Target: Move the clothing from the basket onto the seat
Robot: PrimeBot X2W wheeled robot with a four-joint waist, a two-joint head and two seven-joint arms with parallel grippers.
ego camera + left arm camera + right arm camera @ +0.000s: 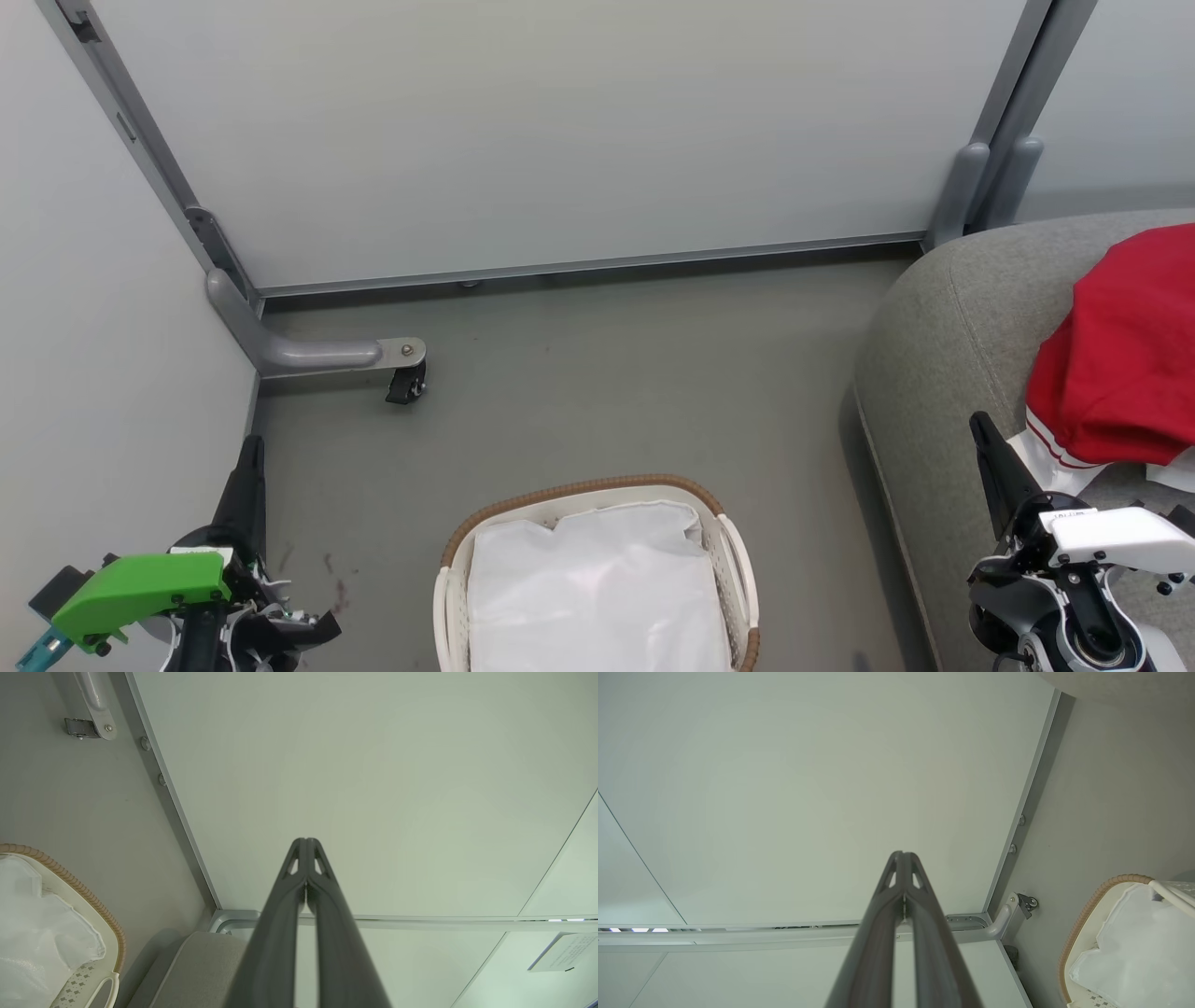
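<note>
Head view: my left fingers and right fingers are both pinched shut on nothing. Between them, the basket holds just its white liner. The red clothing lies on the seat, just beyond the right fingers, so that arm's nearer.

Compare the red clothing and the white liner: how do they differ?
Colour: the clothing is bright red with striped white cuffs; the liner is plain white.
Place: the clothing lies on the grey seat; the liner sits inside the basket.
Pose: the clothing is heaped; the liner lies fairly flat.
Both are soft fabric.
</note>
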